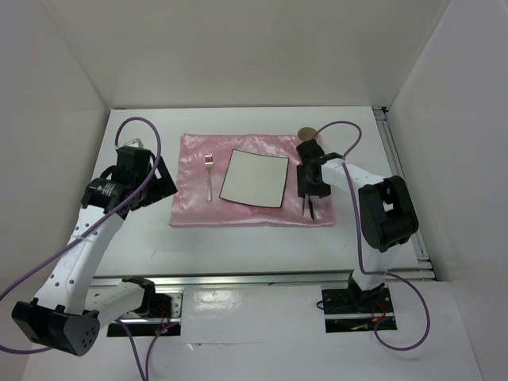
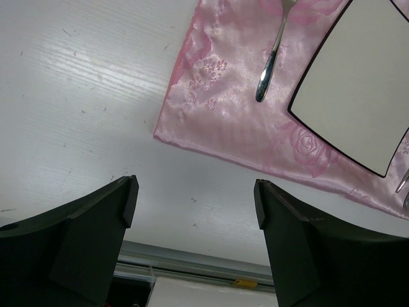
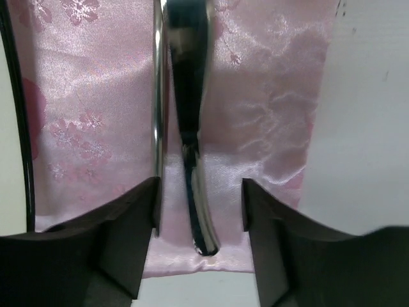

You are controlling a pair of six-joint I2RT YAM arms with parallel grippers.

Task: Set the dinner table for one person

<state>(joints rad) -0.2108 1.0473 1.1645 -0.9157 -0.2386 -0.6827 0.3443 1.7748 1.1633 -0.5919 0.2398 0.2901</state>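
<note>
- The bench (image 1: pixel 143 238), white and rectangular, lies with its long axis running left to right, with aluminium rails along its front and right edges.
- A pink cloth (image 1: pixel 190 208) at mid-bench carries a fork (image 1: pixel 209 176), a square plate (image 1: pixel 254 178) and two steel handles (image 3: pixel 192 147).
- The left claw (image 2: pixel 195 198) gapes over bare bench beside the cloth's corner.
- The right claw (image 3: pixel 199 188) is spread astride the handles.

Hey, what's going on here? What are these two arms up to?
Two robot arms are laying a place setting on a white table. A pink cloth is spread out, with a square plate in the middle and a fork to its left. The right gripper is low over the cloth on the plate's right, its fingers open on either side of silver cutlery handles lying there. The left gripper hangs open above the table beside the cloth, holding nothing.
</note>
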